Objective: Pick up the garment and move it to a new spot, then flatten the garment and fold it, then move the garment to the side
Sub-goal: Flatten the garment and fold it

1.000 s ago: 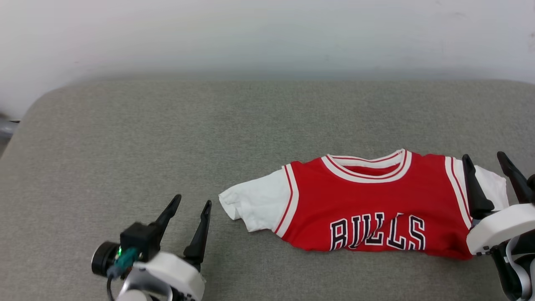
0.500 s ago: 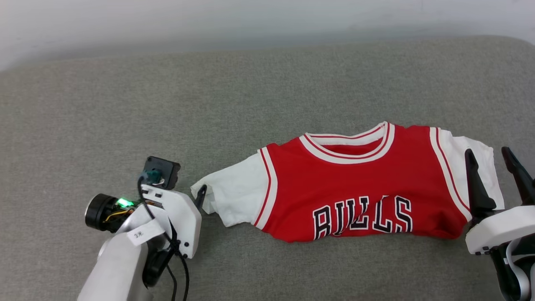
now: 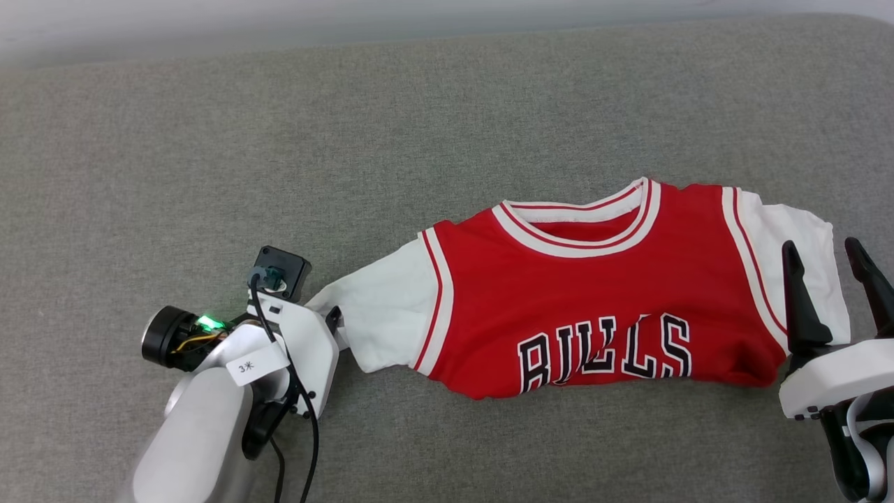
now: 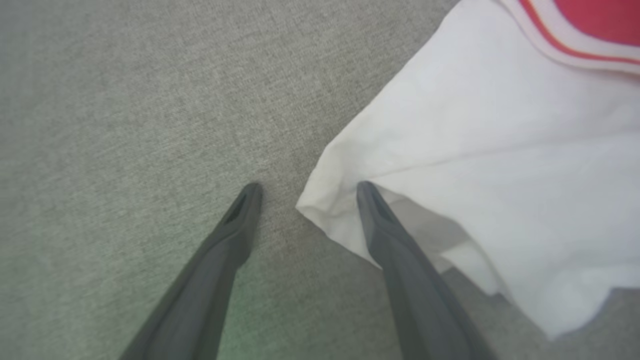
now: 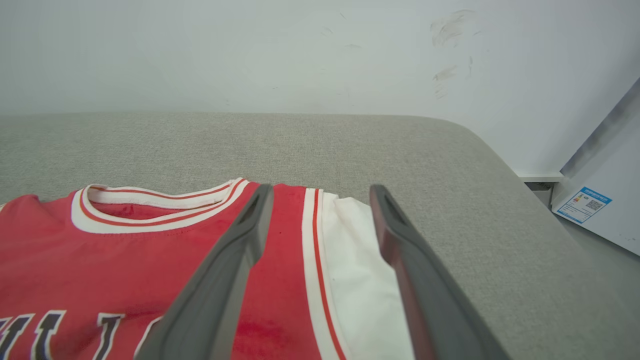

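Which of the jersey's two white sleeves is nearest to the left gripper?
The sleeve on the robot's left: its corner lies between the open jaws of the left gripper. The other sleeve lies by the right gripper.

Bright, even light here, only faint shadows. My left wrist view is soft, the left claw [image 4: 308,186] fingers [image 4: 220,260] blurry up close; head view's crisp

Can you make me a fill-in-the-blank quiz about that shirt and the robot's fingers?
1. The garment is red with ____ sleeves.
2. Its black lettering spells ____.
3. It lies on a ____ fabric surface.
4. The fingers of the left gripper and the right gripper are ____.
Missing words: white; BULLS; grey; open.
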You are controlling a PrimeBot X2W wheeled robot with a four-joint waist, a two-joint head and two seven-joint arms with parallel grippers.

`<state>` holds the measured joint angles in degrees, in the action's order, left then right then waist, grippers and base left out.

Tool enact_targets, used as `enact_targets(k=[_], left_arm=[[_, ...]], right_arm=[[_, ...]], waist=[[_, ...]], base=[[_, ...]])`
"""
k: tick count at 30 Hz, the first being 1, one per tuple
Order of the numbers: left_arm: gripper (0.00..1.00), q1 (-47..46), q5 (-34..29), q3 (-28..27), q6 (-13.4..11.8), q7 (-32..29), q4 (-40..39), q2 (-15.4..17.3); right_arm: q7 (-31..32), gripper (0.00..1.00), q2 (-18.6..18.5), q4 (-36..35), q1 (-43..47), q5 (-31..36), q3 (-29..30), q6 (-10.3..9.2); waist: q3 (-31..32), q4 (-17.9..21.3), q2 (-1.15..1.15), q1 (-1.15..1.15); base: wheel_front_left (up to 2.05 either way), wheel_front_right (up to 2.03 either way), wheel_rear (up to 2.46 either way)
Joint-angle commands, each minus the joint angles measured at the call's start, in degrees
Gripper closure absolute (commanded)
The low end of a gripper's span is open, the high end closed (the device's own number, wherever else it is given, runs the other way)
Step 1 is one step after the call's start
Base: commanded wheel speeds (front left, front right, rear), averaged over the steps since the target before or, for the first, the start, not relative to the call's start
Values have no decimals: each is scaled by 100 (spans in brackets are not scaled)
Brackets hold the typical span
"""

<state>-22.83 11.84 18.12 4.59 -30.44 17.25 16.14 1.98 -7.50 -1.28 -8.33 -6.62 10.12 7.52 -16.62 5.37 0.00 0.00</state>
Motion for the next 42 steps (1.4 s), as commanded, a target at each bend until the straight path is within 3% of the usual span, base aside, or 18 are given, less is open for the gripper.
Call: enact_targets(k=[1, 2, 3, 9, 13, 19, 24, 33, 37, 42], left_arm=[[0, 123, -10, 126, 64, -170, 279, 31], [0, 123, -10, 126, 64, -170, 279, 31], [100, 216, 47, 240, 116, -248, 419, 17], [100, 378, 103, 258, 70, -58, 519, 68], [100, 334, -176, 98, -299, 530, 292, 277], [100, 473, -233, -164, -726, 1369, -383, 297], [100, 820, 27, -387, -782, 1611, -991, 370], [100, 1477, 346, -450, -762, 1404, -2528, 455], [100, 1605, 418, -387, -728, 1277, -3067, 469], [100, 1564, 392, -280, -714, 1196, -3460, 466]], right_arm=[[-25, 0, 14, -29, -97, 32, 8, -6], [-25, 0, 14, -29, -97, 32, 8, -6], [-21, 0, 14, -44, -101, 41, 8, -6], [26, 0, -7, -38, -85, 83, 3, -6], [90, 0, -56, 9, 0, 78, 7, -6], [506, 0, -293, 150, 147, 3, -119, -7], [1419, 0, -685, 328, 50, -90, -245, -7], [3692, 0, -1679, 657, -632, -590, -284, -7], [4317, 0, -2050, 892, -1082, -871, -253, -7], [4642, 0, -2524, 1387, -1581, -993, -393, -6]], waist=[[-20, 1, 0, 0], [-20, 1, 0, 0], [-34, -1, 0, 0], [38, -29, 0, 0], [216, -95, 0, 0], [500, -200, 0, 0], [624, -317, 0, 0], [305, -748, 0, 0], [4, -1012, 0, 0], [-298, -1303, 0, 0]], base=[[0, 0, 0], [0, 0, 0], [0, 0, 0], [0, 0, 0], [0, 0, 0], [0, 0, 0], [0, 0, 0], [0, 0, 0], [0, 0, 0], [0, 0, 0]])
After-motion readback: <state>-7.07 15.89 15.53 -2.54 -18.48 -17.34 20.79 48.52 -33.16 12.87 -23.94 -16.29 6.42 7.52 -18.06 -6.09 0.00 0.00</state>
